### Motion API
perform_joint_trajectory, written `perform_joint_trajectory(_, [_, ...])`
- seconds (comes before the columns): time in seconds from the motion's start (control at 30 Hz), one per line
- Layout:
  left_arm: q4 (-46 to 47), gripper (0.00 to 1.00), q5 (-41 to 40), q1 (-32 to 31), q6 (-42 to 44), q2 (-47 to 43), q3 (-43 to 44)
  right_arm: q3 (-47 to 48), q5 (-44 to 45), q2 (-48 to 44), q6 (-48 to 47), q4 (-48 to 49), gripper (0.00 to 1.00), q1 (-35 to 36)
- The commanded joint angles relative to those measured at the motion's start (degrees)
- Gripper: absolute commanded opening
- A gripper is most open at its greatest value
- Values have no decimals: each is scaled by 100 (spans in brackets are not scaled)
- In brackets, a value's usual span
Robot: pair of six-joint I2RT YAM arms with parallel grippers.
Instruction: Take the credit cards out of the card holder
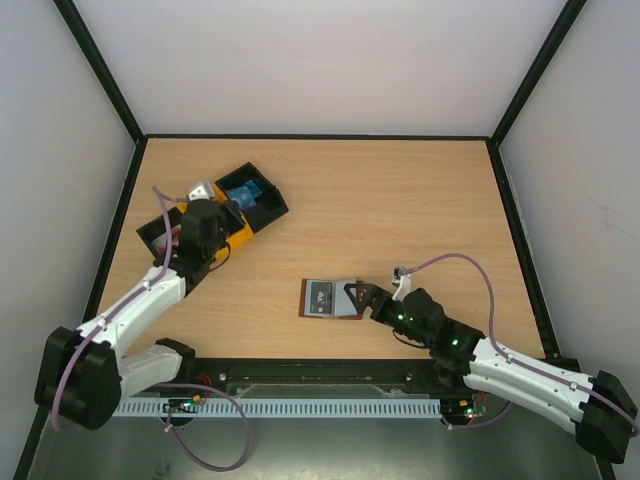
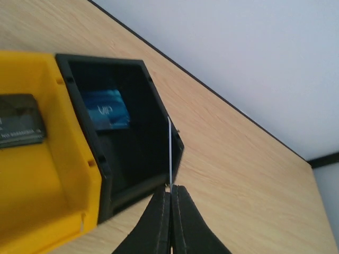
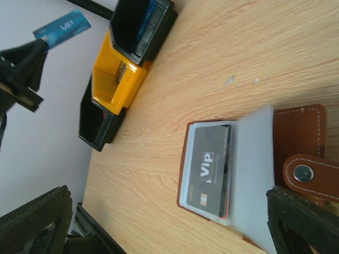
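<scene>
Brown leather card holder [image 1: 332,298] lies open on the table [image 1: 420,210], lower middle of the top view. A black VIP card [image 3: 209,169] sits in its pale pocket. The right gripper [image 1: 358,298] is at the holder's right edge, fingers spread wide. The left gripper [image 2: 170,190], upper left over the trays, is pinched tight on a thin card [image 2: 169,151], seen edge-on. The black tray [image 2: 100,59] holds a blue card [image 2: 106,109]. The yellow tray [image 2: 58,174] beside it holds a dark card [image 2: 20,127].
</scene>
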Motion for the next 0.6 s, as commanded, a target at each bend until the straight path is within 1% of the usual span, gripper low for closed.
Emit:
perform_joint_trajectory(0.0, [15, 3, -777, 101, 171, 496, 478, 246, -5, 165, -227, 55, 98, 13])
perform_joint_trajectory(0.07, [-55, 3, -888, 141, 280, 837, 781, 322, -30, 238, -275, 25, 98, 15])
perform_joint_trajectory(0.2, [-578, 3, -1137, 187, 236, 1446, 1387, 526, -12, 418, -363, -226, 98, 14])
perform_joint_trajectory(0.3, [-576, 3, -1260, 218, 76, 1695, 1499, 501, 26, 509, -286, -219, 98, 14])
perform_joint_trajectory(0.4, [-402, 3, -1154, 328, 43, 1901, 1564, 467, -79, 571, -212, -73, 98, 14])
perform_joint_trajectory(0.57, [-472, 3, -851, 479, 37, 2466, 1927, 432, 89, 496, -67, -160, 98, 12])
